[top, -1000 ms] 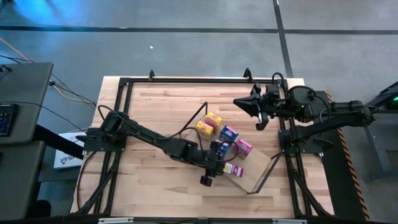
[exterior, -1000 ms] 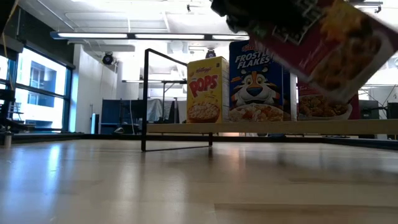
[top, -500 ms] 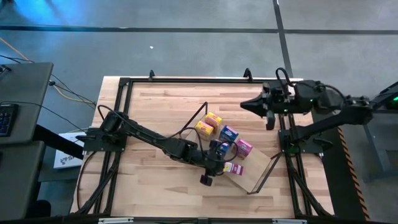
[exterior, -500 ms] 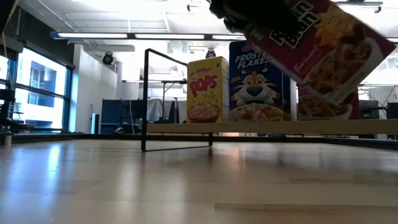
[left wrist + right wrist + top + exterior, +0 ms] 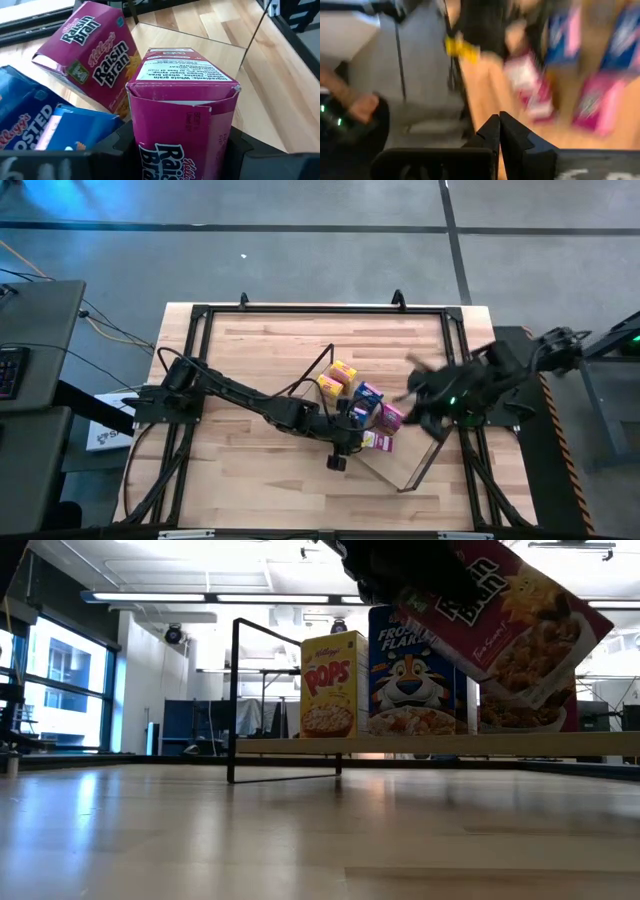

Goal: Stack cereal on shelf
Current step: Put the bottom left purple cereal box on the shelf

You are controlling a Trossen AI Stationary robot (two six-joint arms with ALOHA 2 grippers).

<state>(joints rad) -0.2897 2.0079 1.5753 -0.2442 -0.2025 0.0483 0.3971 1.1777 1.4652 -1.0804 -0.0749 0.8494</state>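
My left gripper [image 5: 352, 442] [image 5: 180, 155] hovers over the shelf board [image 5: 405, 458], shut on a pink Raisin Bran box [image 5: 180, 115] [image 5: 515, 615] [image 5: 376, 443]. On the board stand two yellow boxes [image 5: 336, 378] [image 5: 333, 685], two blue boxes [image 5: 366, 394] [image 5: 410, 670] and a second pink box [image 5: 391, 417] [image 5: 90, 50], each upright on its bottom end. My right gripper [image 5: 428, 398] [image 5: 499, 131] is shut and empty, in the air just right of the boxes, blurred. My left gripper pinches the pink box between its two fingers [image 5: 117, 145], one on each side of the box, at the end nearest the wrist [image 5: 150, 160]. The glued top flap [image 5: 182, 75] points toward the wrist. In the low view the box is lifted clear of the board and tilted.
Black wire frames rise at both short ends of the shelf [image 5: 318, 368] [image 5: 428, 460] [image 5: 236, 700]. The black arm frame [image 5: 200, 315] rims the butcher-block table [image 5: 250, 480]. Bare tabletop lies left of and nearer than the shelf.
My right arm has swung fast from the table's far right corner toward the near edge and the shelf, ending beside the pink box. My left gripper has carried its box slightly toward the standing boxes, tipping it nearer upright.
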